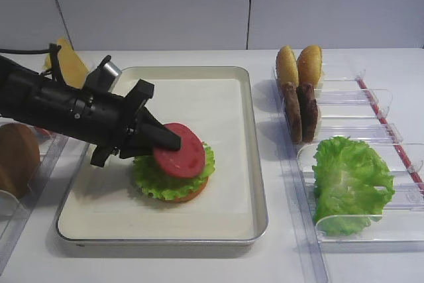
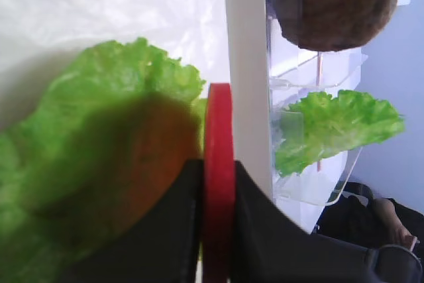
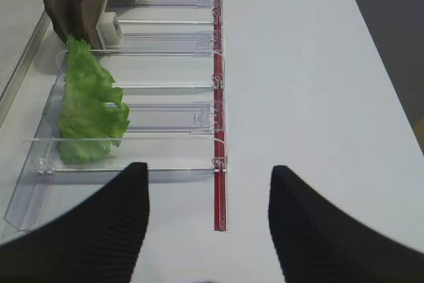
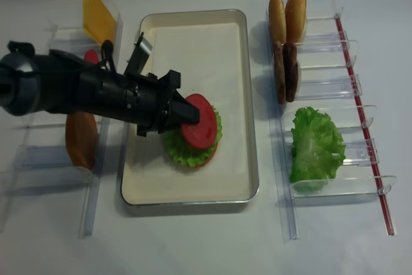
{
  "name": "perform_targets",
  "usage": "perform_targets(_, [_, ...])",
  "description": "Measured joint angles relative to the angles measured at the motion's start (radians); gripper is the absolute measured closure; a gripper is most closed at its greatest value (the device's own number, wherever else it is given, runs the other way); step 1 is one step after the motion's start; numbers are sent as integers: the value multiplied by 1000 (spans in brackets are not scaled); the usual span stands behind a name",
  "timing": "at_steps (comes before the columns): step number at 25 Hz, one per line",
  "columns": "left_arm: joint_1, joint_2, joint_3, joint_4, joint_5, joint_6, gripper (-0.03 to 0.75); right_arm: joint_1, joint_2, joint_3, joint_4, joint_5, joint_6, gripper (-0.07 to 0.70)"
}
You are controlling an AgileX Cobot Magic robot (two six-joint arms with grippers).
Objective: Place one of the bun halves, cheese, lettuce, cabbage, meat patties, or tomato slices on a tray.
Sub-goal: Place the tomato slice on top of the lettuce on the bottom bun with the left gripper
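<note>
Left gripper (image 1: 173, 144) reaches in from the left over the tray (image 1: 252, 164). Its black fingers (image 2: 169, 223) are clamped on a tomato slice (image 1: 179, 150), one finger on each flat face; the left wrist view shows the disc edge-on between them. The slice is tilted, its lower edge at or just above the lettuce leaf (image 1: 149, 178) lying on a bun half (image 1: 192, 195) in the tray's lower middle; actual contact cannot be told.

Right gripper (image 3: 209, 220) shows only in its own wrist view: two dark ribbed fingers (image 3: 119, 223) stand well apart with nothing between them, above the white table (image 3: 311, 84) beside the near end of the right rack.

Surface: white table, pale wall panels (image 1: 152, 4) behind. The tray is silver-rimmed with a cream-white floor, central on the table.

Right rack (image 4: 347, 82), clear plastic with a red strip along its outer side: two bun halves (image 4: 287, 9) on edge at the far end, two meat patties (image 4: 286, 72) on edge next to them, one loose lettuce leaf (image 4: 314, 146) in a nearer slot.

Left rack (image 4: 38, 152): cheese (image 4: 98, 16) upright at the far end, another bun half (image 4: 80, 138) nearer, and a bit of red (image 4: 92, 55) showing behind the arm, too hidden to identify.
</note>
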Motion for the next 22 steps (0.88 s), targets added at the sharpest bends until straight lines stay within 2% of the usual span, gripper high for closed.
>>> perform_targets(9, [1,0,0,13,6,-8,671,0,0,0,0,0,0,193])
perform_targets(22, [1,0,-1,51,-23,-38,671,0,0,0,0,0,0,193])
